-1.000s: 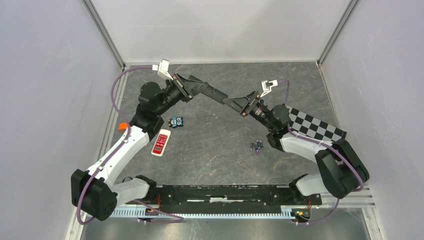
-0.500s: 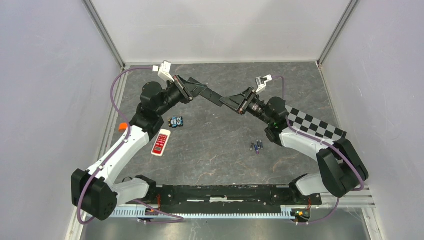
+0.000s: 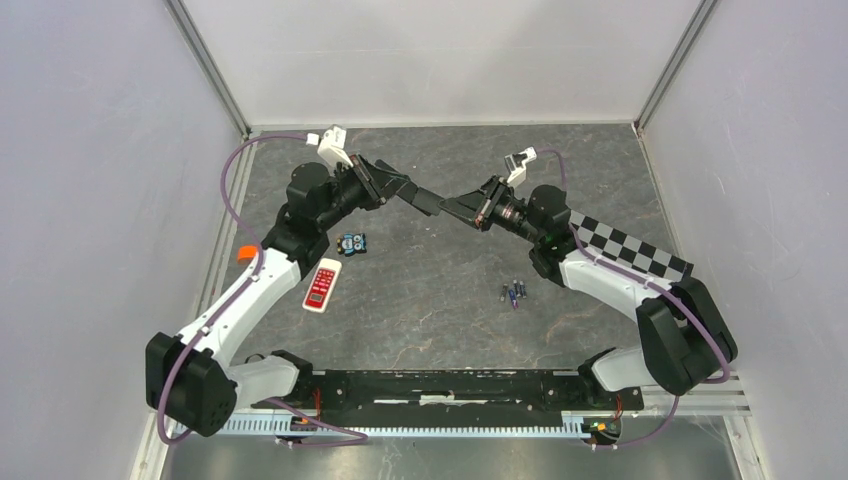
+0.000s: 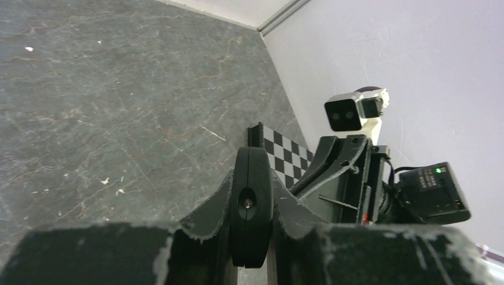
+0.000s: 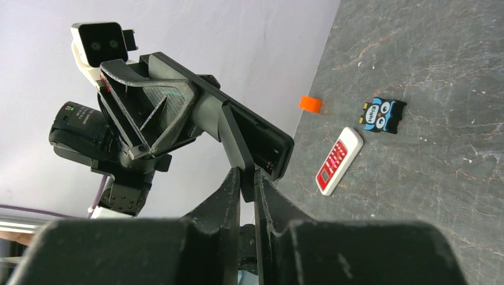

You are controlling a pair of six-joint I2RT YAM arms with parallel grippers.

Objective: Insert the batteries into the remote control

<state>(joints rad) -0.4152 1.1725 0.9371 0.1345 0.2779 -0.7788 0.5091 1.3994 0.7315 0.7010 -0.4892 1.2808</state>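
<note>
Over the stone table [image 3: 420,320], the black remote control [image 3: 426,200] was held aloft, pinched at its 2 ends by the closed left gripper [image 3: 404,190] and right gripper [image 3: 454,206]; the batteries [image 3: 514,292] were seen below, nearest the right arm.

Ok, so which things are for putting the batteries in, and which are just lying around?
For the job:
- black remote, held up in the air by the left gripper and the right gripper
- batteries, not yet picked up

Just lying about:
- red and white remote
- owl toy
- orange piece
- checkered board
</note>
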